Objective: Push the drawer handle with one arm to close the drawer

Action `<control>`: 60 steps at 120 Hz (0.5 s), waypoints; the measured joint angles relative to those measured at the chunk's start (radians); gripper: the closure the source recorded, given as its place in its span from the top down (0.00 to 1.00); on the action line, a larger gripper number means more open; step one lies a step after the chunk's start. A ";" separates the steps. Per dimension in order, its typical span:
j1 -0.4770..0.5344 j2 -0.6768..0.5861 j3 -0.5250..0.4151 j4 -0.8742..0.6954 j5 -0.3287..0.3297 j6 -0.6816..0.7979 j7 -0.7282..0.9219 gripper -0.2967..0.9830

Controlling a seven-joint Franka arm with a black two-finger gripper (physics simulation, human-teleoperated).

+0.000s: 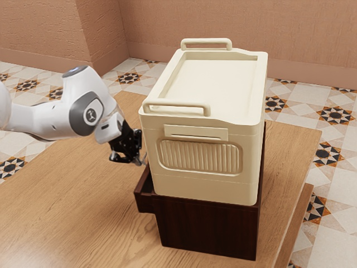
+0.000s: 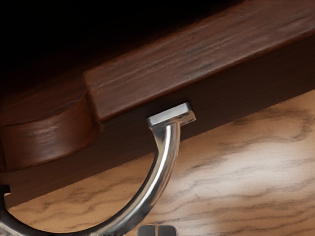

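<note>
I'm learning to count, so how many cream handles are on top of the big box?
2, both on the big cream box: one rounded cream bar along its near top edge, and a matching cream bar along its far top edge.

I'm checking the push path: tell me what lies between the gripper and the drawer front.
The curved metal handle lies between the gripper and the drawer front, as the wrist view shows.

Handle (image 2: 166, 157) cut by wrist view's edge; arm (image 1: 53, 120) by exterior view's left
</note>
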 joint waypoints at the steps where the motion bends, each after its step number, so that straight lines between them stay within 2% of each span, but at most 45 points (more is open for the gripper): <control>1: 0.001 0.001 -0.002 0.001 -0.001 0.000 0.000 0.15; 60: 0.063 0.024 -0.061 0.013 -0.044 0.028 0.000 0.15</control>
